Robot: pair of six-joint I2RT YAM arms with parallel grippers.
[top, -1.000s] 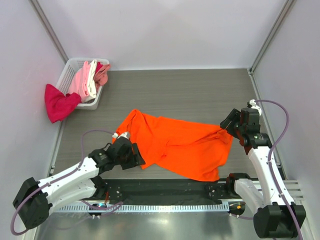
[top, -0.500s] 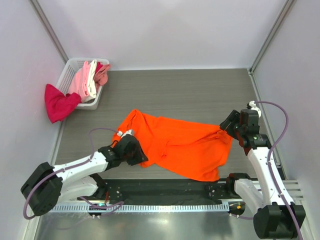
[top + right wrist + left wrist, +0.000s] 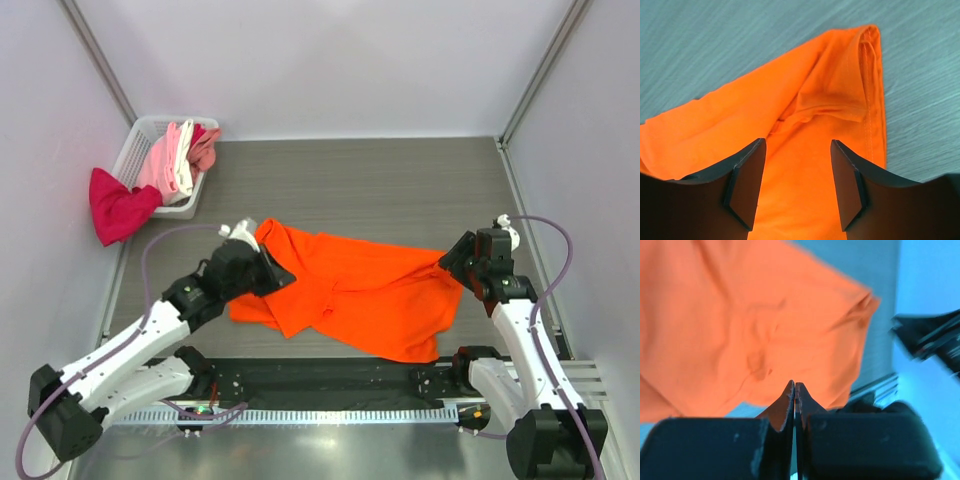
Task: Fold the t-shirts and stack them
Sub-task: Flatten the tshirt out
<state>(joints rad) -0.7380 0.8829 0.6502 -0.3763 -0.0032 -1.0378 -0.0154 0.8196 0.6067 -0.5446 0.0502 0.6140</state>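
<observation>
A bright orange t-shirt [image 3: 370,295] lies spread and rumpled on the grey table [image 3: 380,180]. My left gripper [image 3: 268,272] is shut above its left part, and the cloth below it is folded over. In the left wrist view the shut jaws [image 3: 794,390] point over the orange cloth [image 3: 740,315]. My right gripper [image 3: 455,262] stands open over the shirt's right corner. There its fingers [image 3: 797,185] straddle a hemmed sleeve [image 3: 860,95] without touching it. A magenta-red t-shirt [image 3: 115,210] hangs over the basket's left side. Pink and white t-shirts [image 3: 178,158] lie in the basket.
The white mesh basket [image 3: 143,128] stands at the back left corner. Pale walls close in the table on three sides. A black rail [image 3: 330,380] with the arm bases runs along the near edge.
My left gripper has shut and moved up and back above the shirt's left part. The right gripper has dropped slightly toward the corner.
</observation>
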